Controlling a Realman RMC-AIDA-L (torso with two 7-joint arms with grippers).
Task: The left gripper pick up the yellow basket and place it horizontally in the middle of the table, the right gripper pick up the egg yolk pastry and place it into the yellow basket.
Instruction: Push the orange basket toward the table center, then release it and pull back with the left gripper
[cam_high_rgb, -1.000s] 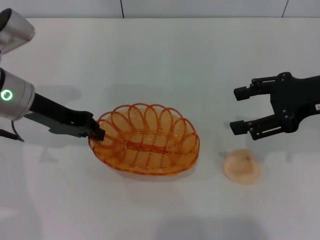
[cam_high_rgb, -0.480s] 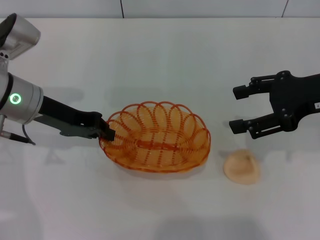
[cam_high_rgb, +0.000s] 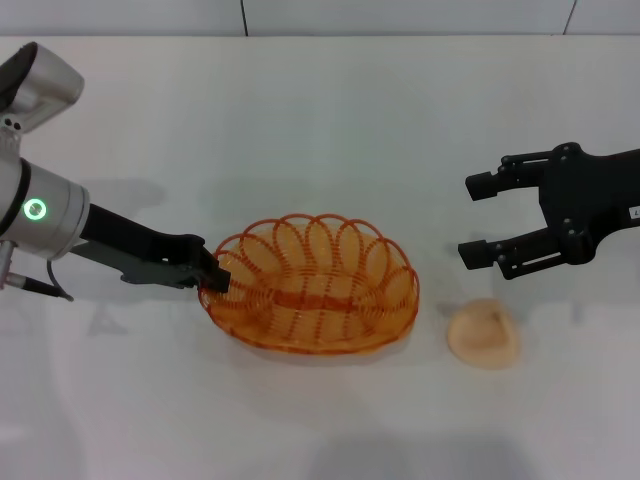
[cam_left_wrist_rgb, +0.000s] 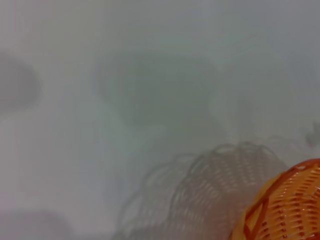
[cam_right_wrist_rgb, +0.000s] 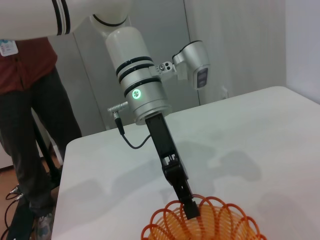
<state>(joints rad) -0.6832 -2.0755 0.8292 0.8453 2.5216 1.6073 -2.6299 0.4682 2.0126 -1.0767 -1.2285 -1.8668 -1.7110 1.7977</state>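
Note:
The yellow basket (cam_high_rgb: 312, 286), an orange wire oval with a looped rim, lies lengthwise near the middle of the table (cam_high_rgb: 330, 110). My left gripper (cam_high_rgb: 212, 273) is shut on the basket's left rim. The basket's edge shows in the left wrist view (cam_left_wrist_rgb: 287, 207), and its rim in the right wrist view (cam_right_wrist_rgb: 210, 225), where the left gripper (cam_right_wrist_rgb: 189, 210) pinches it. The egg yolk pastry (cam_high_rgb: 483, 333), a small beige bun, sits on the table right of the basket. My right gripper (cam_high_rgb: 478, 220) is open, hovering just above and behind the pastry.
A person in a dark red shirt (cam_right_wrist_rgb: 30, 100) stands beyond the table's far corner in the right wrist view. The table's back edge (cam_high_rgb: 320, 38) meets a grey wall.
My left gripper has carried the basket to the right toward the table's middle, then settled it slightly lower. The right gripper and the pastry have not moved.

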